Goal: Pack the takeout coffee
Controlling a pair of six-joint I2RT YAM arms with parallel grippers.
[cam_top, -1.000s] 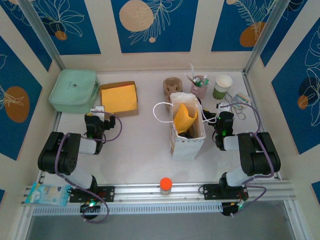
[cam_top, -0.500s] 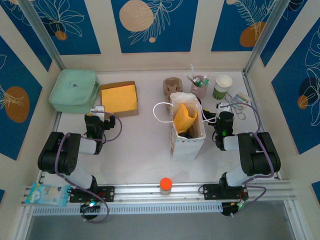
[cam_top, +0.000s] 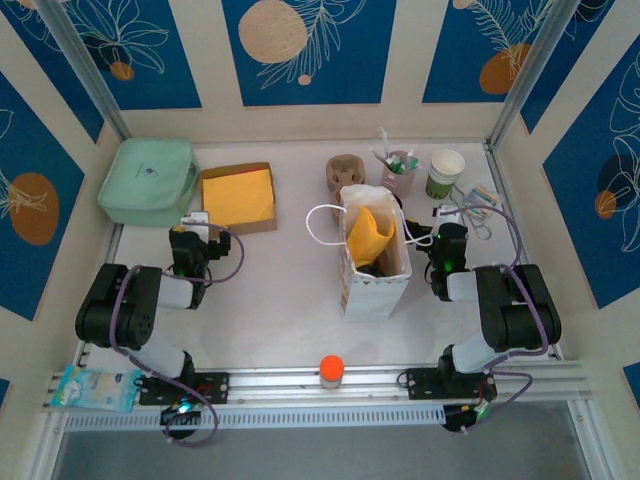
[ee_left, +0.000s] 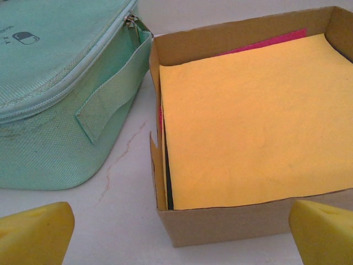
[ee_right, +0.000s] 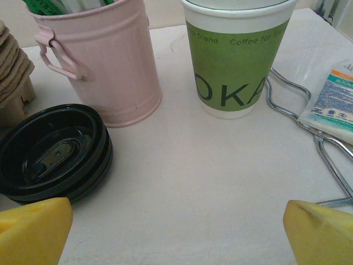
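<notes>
The left fingers [ee_left: 176,238] and right fingers [ee_right: 176,232] are spread wide and hold nothing. The coffee [cam_top: 368,267] looks to be inside the white bag [cam_top: 372,295], its dark lid under a yellow napkin [cam_top: 365,232], at 9 o'clock from the right fingers.

Both black arms sit folded low. The left gripper [cam_top: 197,220] and the right gripper [cam_top: 447,214] point far, their yellow-tipped jaws spread wide.

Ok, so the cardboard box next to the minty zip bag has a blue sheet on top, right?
Not blue. The top sheet in the cardboard box next to the mint zip bag is yellow, as the left wrist view shows. The rest is right.
</notes>
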